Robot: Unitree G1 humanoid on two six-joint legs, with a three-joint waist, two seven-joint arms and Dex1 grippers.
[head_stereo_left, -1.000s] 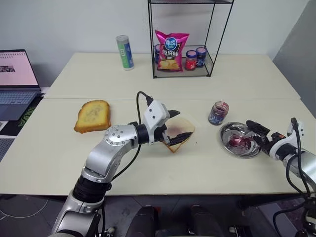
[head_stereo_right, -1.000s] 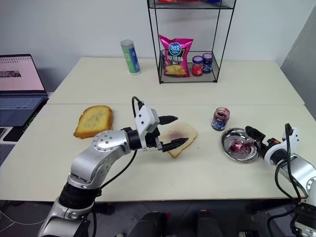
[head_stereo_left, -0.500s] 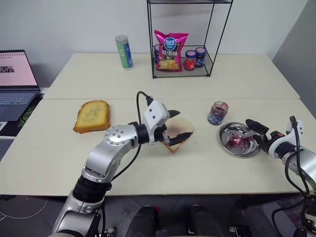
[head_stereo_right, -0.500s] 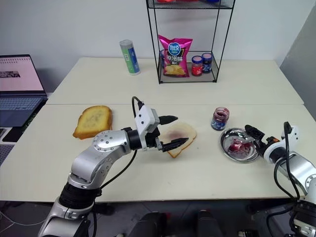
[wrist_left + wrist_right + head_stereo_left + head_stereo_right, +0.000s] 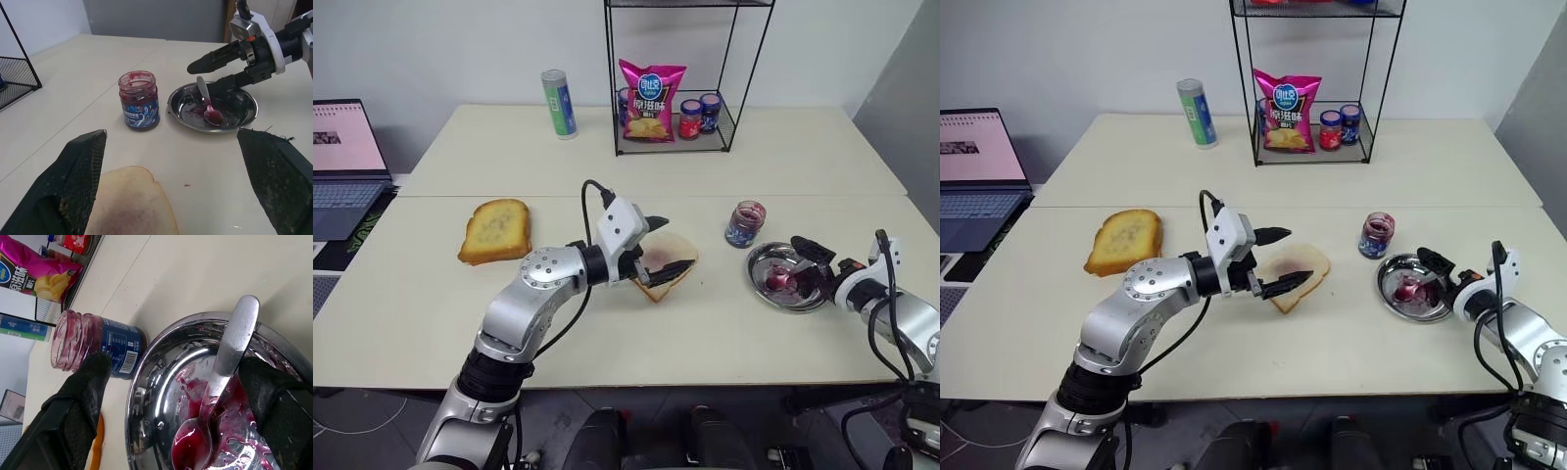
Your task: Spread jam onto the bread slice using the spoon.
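The right hand [image 5: 808, 262] hangs wide open and empty over one steel dish [image 5: 756, 277] near the desk's right edge, its fingers either side of the one spoon [image 5: 207, 103], which lies in jam [image 5: 234, 409] smeared across the dish. One open jar [image 5: 745, 223] stands just beside the dish. The left hand [image 5: 664, 245], wide open and holding nothing, straddles the one bread slice [image 5: 676, 252] mid-desk. One toasted slice [image 5: 496, 229] lies toward the left edge.

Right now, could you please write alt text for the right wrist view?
A silver spoon lies in a jam-smeared steel dish, its bowl coated in purple-red jam, between the right gripper's open jaws. An opened jam jar stands beside the dish.
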